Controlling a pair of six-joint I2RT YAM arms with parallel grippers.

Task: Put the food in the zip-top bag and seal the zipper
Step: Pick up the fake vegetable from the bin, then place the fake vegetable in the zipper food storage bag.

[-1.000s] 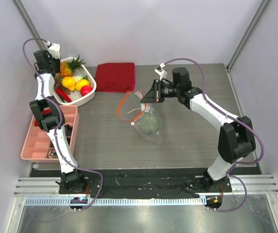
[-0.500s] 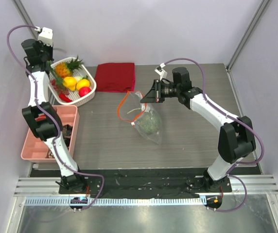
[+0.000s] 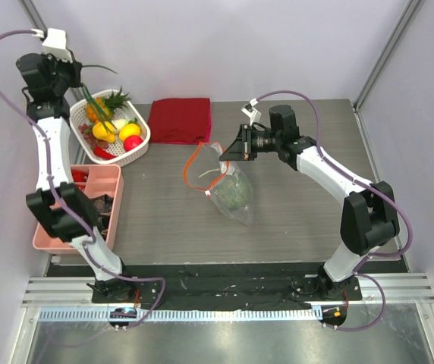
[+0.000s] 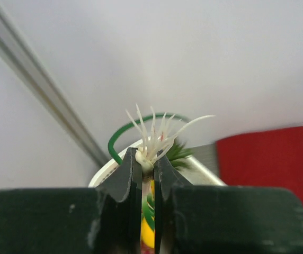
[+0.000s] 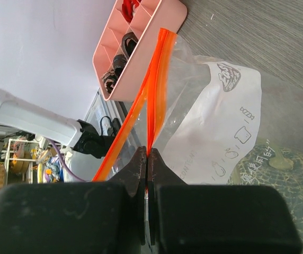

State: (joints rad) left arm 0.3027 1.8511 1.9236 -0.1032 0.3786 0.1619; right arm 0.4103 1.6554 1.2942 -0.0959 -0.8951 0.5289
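Two pinches, left tool (image 4: 142, 160) onion (image 4: 150, 136), right tool (image 5: 147, 156) zipper (image 5: 160, 66), bag (image 5: 215, 114) apparently agape

Left pincer (image 4: 146, 159) clamping green onion (image 4: 151, 147), red cloth (image 4: 270, 172) on table

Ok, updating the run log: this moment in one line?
left gripper: shut on onion over basket | right gripper: shut on zipper | melon in bag

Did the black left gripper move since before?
Yes. The left gripper moved up-left in the top view, away from the white plastic basket, holding the long green onion.
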